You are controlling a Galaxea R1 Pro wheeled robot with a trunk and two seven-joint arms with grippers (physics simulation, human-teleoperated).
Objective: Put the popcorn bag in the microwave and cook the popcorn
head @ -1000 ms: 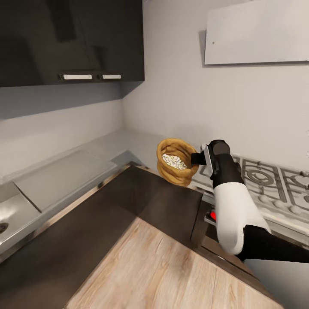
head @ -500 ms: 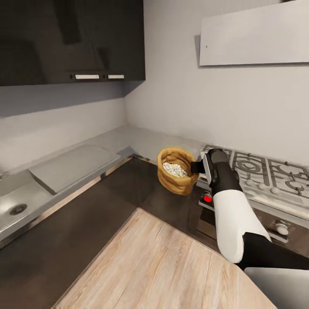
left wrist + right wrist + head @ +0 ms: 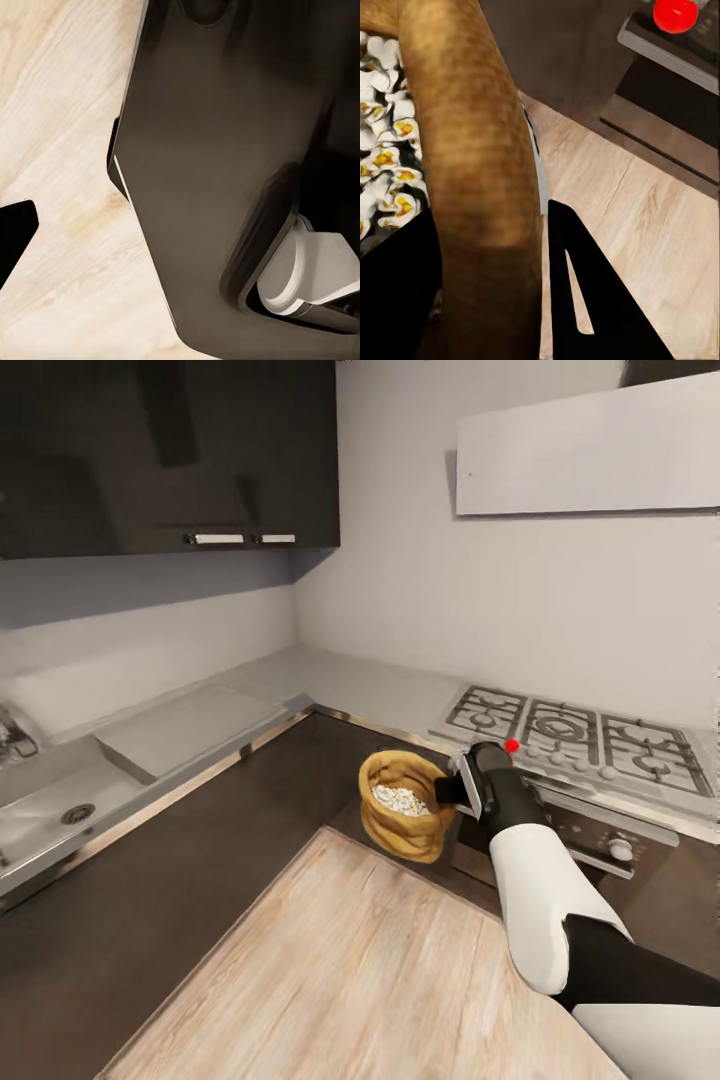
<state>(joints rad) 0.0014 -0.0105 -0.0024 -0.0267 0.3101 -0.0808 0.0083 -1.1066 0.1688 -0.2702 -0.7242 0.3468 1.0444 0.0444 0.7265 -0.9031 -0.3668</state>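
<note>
The tan-yellow popcorn bag (image 3: 403, 825) hangs in the air in front of the dark brown cabinet fronts, upright, with pale popcorn (image 3: 400, 798) inside. My right gripper (image 3: 448, 790) is shut on its rolled rim from the right. In the right wrist view the rim (image 3: 472, 150) runs between the black fingers (image 3: 585, 300), with popcorn (image 3: 386, 180) beside it. The grey steel countertop (image 3: 370, 690) runs along the corner behind the bag. In the left wrist view one black fingertip (image 3: 15, 229) shows over the wood floor. The microwave is out of view.
A gas hob (image 3: 570, 735) sits in the counter at the right, above a black oven (image 3: 600, 845) with knobs. A sink (image 3: 60, 810) lies at the left. Black upper cabinets (image 3: 150, 450) and a white hood (image 3: 590, 450) hang above. Wood floor (image 3: 350, 960) lies below the bag.
The whole view has shifted, so the camera has moved back from the corner. The bag, still held, now sits lower, in front of the cabinet fronts rather than at the counter edge.
</note>
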